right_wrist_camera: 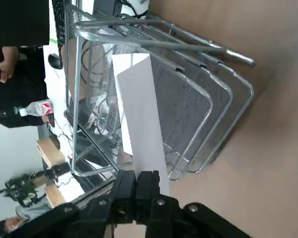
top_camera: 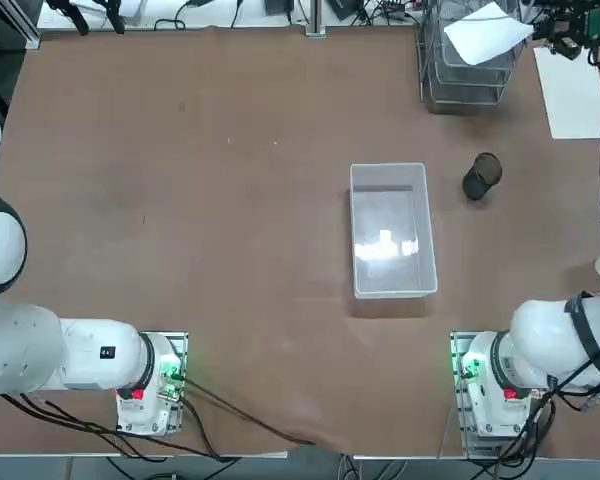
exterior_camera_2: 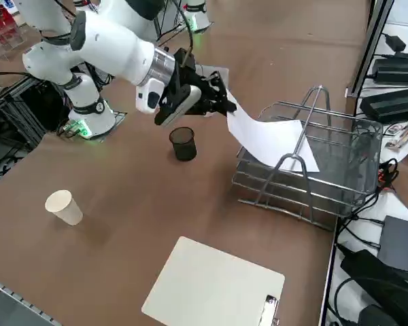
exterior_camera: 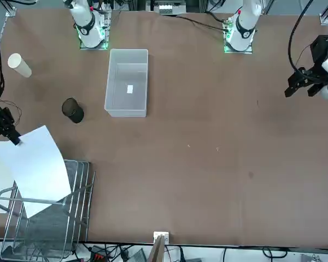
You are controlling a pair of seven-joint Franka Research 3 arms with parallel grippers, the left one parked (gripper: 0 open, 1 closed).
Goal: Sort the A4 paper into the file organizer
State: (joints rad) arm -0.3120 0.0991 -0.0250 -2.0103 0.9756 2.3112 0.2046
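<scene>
So the right gripper [exterior_camera_2: 221,102] is clamped tight on one corner of the A4 paper [exterior_camera_2: 268,139], holding it up off the table, and the far end of the sheet droops down into the top tray of the file organizer [exterior_camera_2: 340,163], lying across the tray's near rim and under the raised wire handle. The organizer sits right at the table's far edge, right of centre in the top view, with cables and gear just beyond, so there's not much room on that side. Loads of bare brown table [top_camera: 230,200] toward the middle, though. A small black mesh cup [exterior_camera_2: 183,144] stands just below the gripper, and the translucent plastic bin [top_camera: 390,232] is well apart, mid-table. In the top view the gripper is mostly cut off at the frame edge, and the wrist view shows the paper running down between the black fingers. Paper is plain white and smooth with a soft curl, and the rack is silver wire mesh. There's also a clipboard [exterior_camera_2: 214,288] and a paper cup [exterior_camera_2: 63,206] sitting on the near side
</scene>
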